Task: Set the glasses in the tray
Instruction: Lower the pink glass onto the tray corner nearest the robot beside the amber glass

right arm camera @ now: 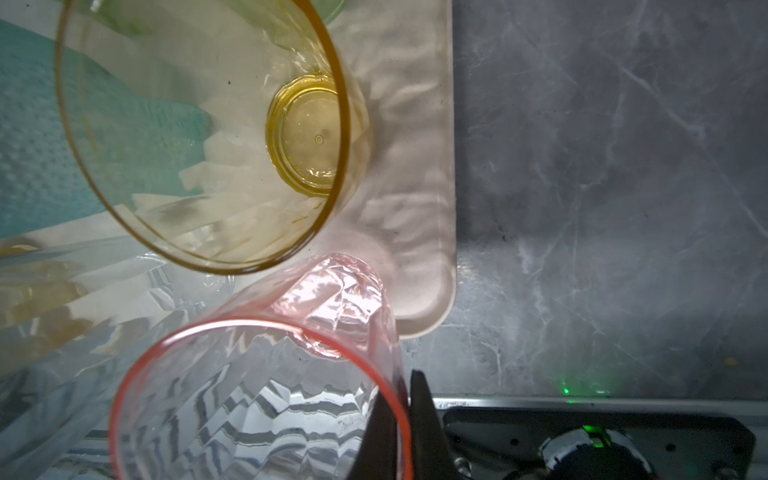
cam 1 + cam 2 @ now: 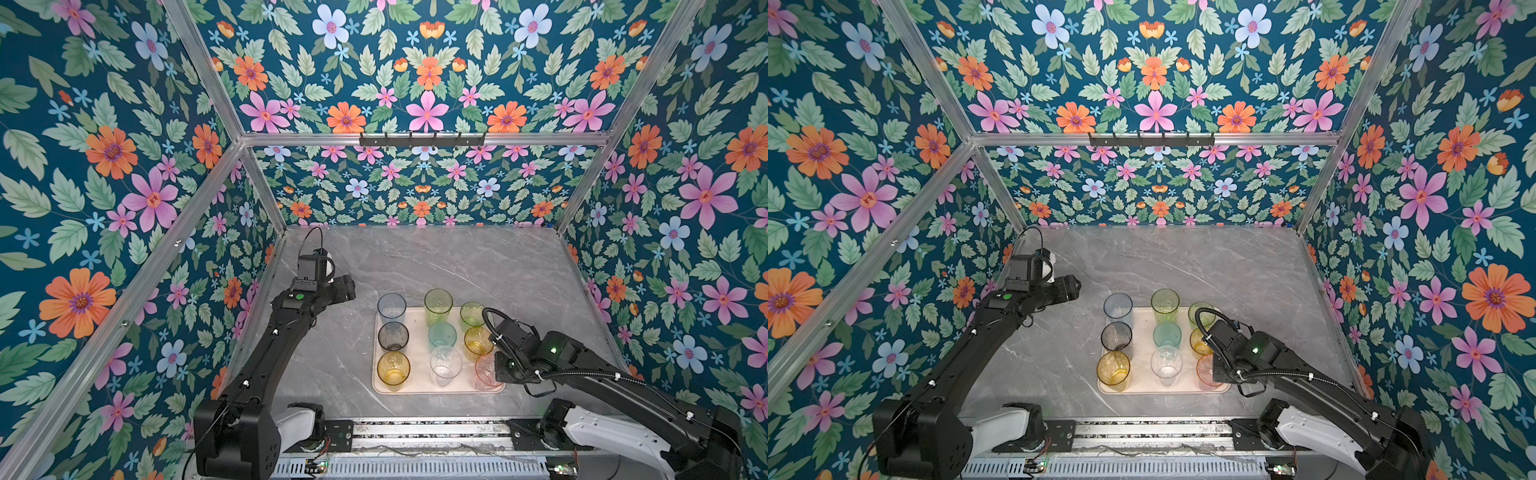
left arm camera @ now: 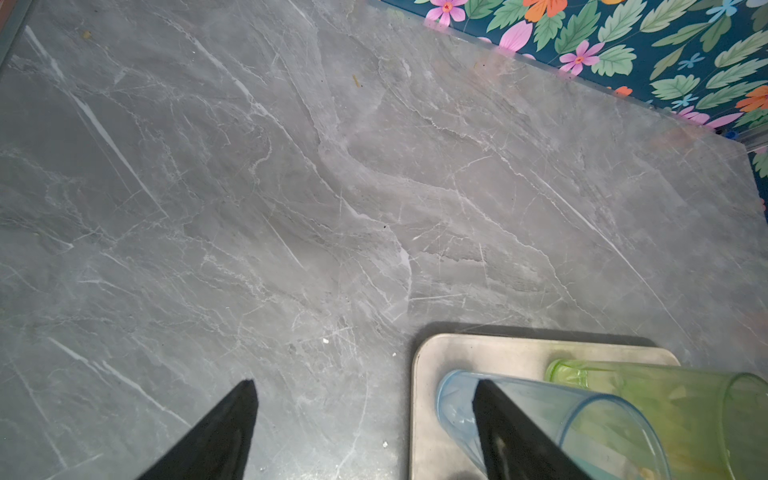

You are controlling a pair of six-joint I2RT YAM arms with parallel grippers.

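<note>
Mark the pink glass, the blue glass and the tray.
pink glass (image 1: 332, 299): right wrist view, faceted side wall near its base.
blue glass (image 2: 391, 309): in a top view, inner wall below the rim.
tray (image 2: 419, 361): in a top view, bare floor, left of middle.

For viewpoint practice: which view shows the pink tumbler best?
Right wrist view: the pink tumbler looms large, rim pinched in the right claw. Both top views show it small, partly behind the arm; left wrist view misses it.

Grey marble tabletop (image 2: 415, 257), floral walls (image 2: 415, 187) (aluminium frame (image 2: 291, 139) along edges), black hook rail (image 2: 422, 141).
</note>
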